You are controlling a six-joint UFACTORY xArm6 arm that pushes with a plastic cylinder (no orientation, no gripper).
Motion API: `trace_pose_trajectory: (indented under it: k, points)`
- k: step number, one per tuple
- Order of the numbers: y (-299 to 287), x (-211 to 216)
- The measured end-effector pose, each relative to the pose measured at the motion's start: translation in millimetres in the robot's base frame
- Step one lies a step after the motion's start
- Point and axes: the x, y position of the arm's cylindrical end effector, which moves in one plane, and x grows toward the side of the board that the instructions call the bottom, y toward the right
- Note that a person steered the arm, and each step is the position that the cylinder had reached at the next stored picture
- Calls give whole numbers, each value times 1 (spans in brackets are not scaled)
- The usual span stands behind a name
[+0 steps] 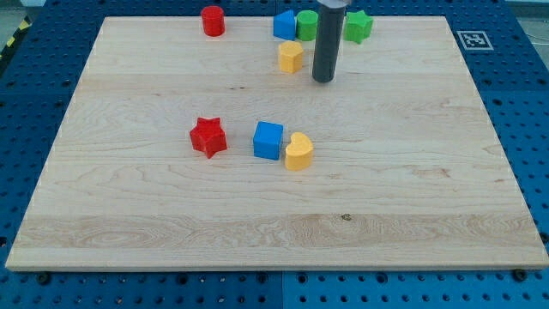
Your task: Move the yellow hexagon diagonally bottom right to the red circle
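**Our tip beside the yellow hexagon at the far edge**

On the pale wooden desk (412, 215), our dark rod carries no jaws; our tip (323, 81) rests just right of the small yellow hexagon block (291, 57). The red cylinder block (213, 21) stands well left of it, at the far edge. We see a blue triangle (284, 24) just beyond the hexagon.
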Motion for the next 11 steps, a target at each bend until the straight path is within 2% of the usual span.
trace_pose_trajectory:
  k: [2, 4, 6, 9, 10, 11]
  points:
    - [-44, -20]
    - [-35, -17]
    - [-56, -34]
    - [-74, -23]
    - [-86, -44]
    - [-86, -36]
